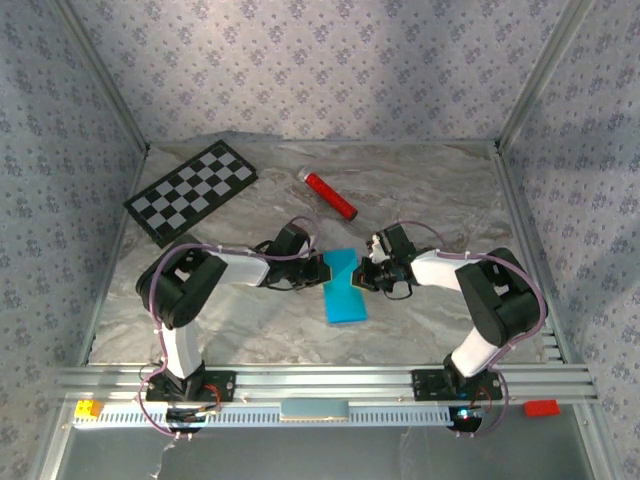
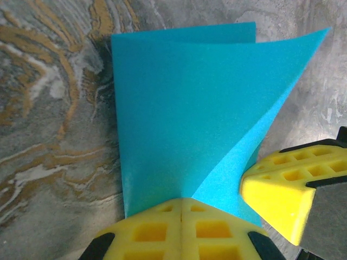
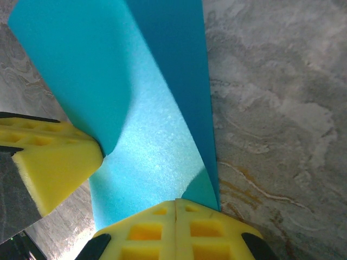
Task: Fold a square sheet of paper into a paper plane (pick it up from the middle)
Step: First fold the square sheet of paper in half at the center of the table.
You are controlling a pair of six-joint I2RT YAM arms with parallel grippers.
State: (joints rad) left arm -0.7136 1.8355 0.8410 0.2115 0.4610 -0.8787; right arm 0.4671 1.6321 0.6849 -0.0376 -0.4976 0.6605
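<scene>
The square sheet of paper [image 1: 345,295], bright cyan-blue, lies folded into a strip on the marbled table between my two arms. In the left wrist view the paper [image 2: 179,108] has a slanting flap rising from my left gripper [image 2: 181,201] toward the upper right. That gripper [image 1: 326,270] is shut, its tips on the paper's left edge. My right gripper [image 1: 366,276] is also shut and rests on the opposite edge [image 3: 176,203], where the paper [image 3: 146,135] curls up against the left fingers [image 3: 54,162]. No paper shows between either pair of jaws. The paper plane is not finished yet.
A red cylinder [image 1: 330,196] lies behind the paper toward the back. A black-and-white checkerboard [image 1: 190,190] sits at the back left. Patterned walls and metal posts enclose the table. An aluminium rail [image 1: 320,380] runs along the near edge.
</scene>
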